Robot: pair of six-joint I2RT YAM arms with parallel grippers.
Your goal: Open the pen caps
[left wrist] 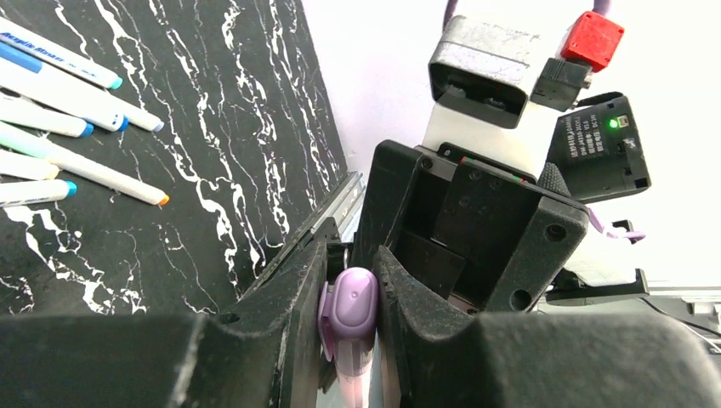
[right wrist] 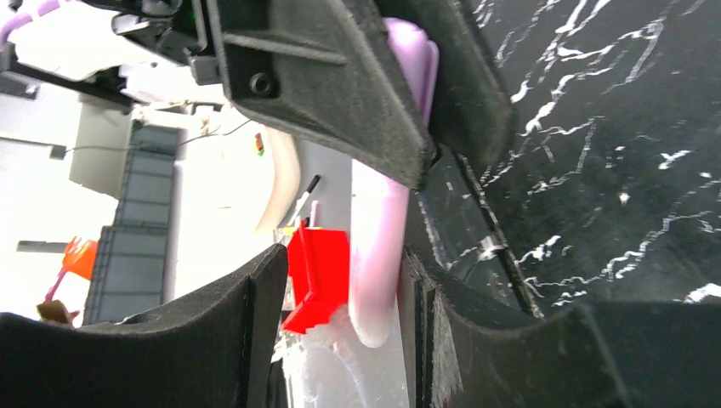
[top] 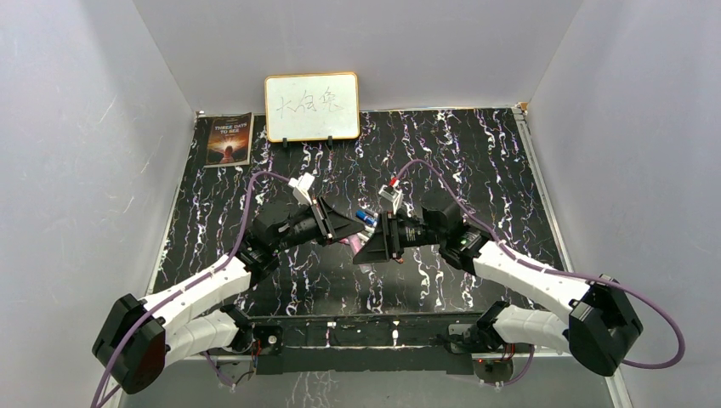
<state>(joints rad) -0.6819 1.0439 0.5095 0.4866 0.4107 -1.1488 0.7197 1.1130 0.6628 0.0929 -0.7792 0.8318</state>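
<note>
My left gripper (left wrist: pixel 351 272) is shut on a thick pale pink marker, its pads clamping the purple cap (left wrist: pixel 353 306). In the right wrist view the cap (right wrist: pixel 417 59) sits between the left fingers (right wrist: pixel 340 85), and the pink barrel (right wrist: pixel 378 246) runs down between my right gripper's (right wrist: pixel 340 263) pads. The right jaws stand open, with the barrel against one pad and a wide gap to the other. In the top view both grippers meet mid-table, left (top: pixel 344 229) and right (top: pixel 367 246). Several white-barrelled pens (left wrist: pixel 59 93) with blue and teal ends lie on the mat.
The black marbled mat (top: pixel 476 170) covers the table. A small whiteboard (top: pixel 311 106) and a book (top: pixel 229 139) stand at the back edge. Grey walls close in on both sides. A blue pen end (top: pixel 366 217) shows just behind the grippers.
</note>
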